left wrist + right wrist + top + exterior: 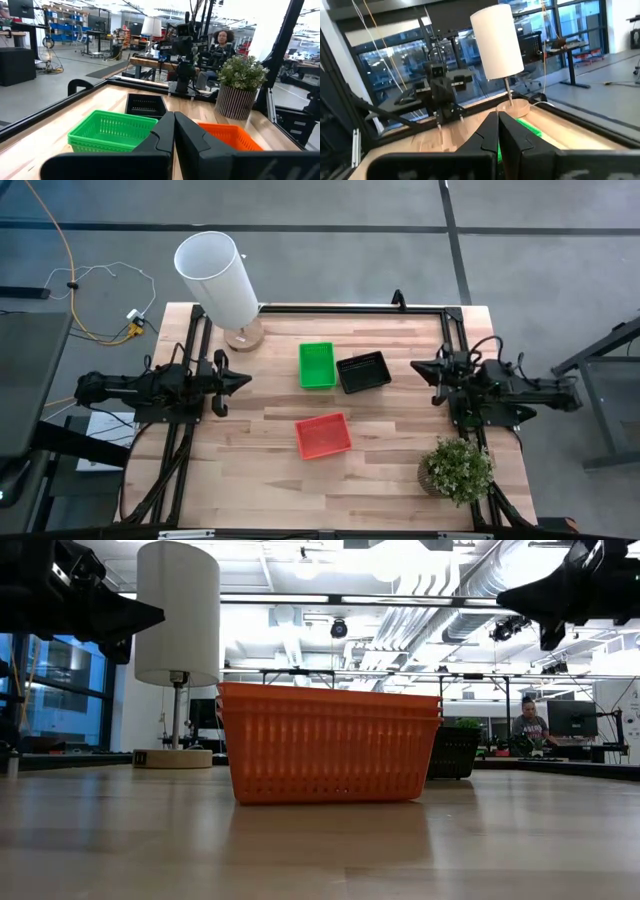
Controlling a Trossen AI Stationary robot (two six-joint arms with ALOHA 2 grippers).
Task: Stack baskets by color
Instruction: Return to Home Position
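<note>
One red stack (323, 435), one green (317, 365), one black (362, 371).

Both arms are finished in matte black and built of blocky jointed segments. The left arm (140, 388) is ended by the left hand (243, 381), formed of two smooth wedge-shaped fingers (160, 137) tapered to a tip; the right hand (418, 366) is shaped alike. Thin black cables (490, 343) are looped over the right arm (520, 392).
</note>
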